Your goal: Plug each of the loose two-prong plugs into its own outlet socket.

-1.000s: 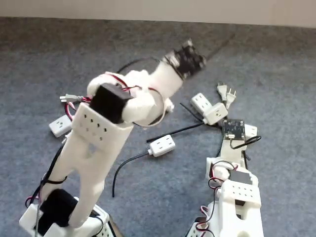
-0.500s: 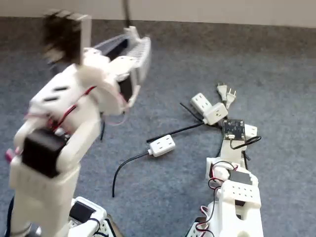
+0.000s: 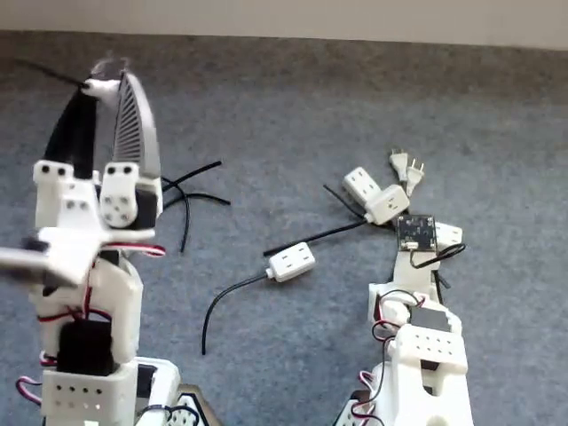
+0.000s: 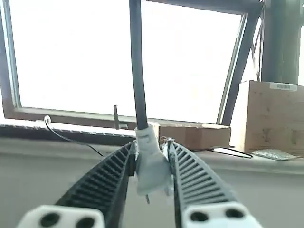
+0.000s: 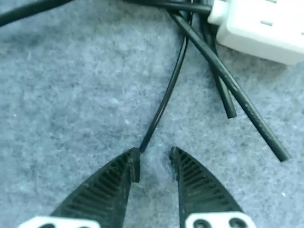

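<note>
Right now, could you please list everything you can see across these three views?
loose plugs: two, white, far side of the carpet, next to two sockets.
held plug: one, white with a black cord, in the left gripper.
sockets: four, white; one mid-carpet, two side by side farther off, one by the right gripper.
cords: several, black, lying on the carpet.
carpet: one, grey, under everything.
window: one, bright, behind the held plug.
boxes: two, brown, on the sill.
left gripper: one, black fingers, raised, shut on the held plug.
right gripper: one, black fingers, open, low over the carpet by a thin cord.
</note>
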`<action>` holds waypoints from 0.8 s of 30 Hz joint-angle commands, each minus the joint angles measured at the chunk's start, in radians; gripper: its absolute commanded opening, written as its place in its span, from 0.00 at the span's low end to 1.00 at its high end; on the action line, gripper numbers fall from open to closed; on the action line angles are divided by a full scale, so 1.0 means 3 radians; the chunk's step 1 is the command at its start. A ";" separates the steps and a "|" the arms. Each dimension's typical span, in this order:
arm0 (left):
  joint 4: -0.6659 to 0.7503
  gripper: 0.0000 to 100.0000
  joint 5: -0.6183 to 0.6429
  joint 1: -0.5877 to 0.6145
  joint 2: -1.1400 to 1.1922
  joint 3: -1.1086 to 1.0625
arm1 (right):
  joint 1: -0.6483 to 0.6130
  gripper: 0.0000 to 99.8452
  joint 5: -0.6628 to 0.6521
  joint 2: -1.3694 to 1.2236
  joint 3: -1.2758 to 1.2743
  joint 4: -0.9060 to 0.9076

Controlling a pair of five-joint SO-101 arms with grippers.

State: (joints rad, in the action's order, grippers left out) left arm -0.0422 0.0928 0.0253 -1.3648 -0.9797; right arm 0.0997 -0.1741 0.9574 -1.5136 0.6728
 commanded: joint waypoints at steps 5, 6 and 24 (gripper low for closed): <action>0.1406 0.01 -0.0783 0.0028 -0.0545 -0.0841 | -0.0161 0.11 0.0010 0.0003 0.0028 -0.0090; 0.1539 0.01 -0.0783 0.0028 -0.0611 -0.0928 | -0.0228 0.11 0.0010 0.0003 0.0090 -0.0090; 0.2869 0.01 -0.2123 -0.0969 -0.1522 -0.2202 | -0.1082 0.03 0.0010 -0.0023 0.2146 0.1337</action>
State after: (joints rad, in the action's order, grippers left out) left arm 0.6206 -0.3828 -0.1020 -1.8082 -1.5275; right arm -0.1534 -0.1741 0.9559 -1.0319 0.9628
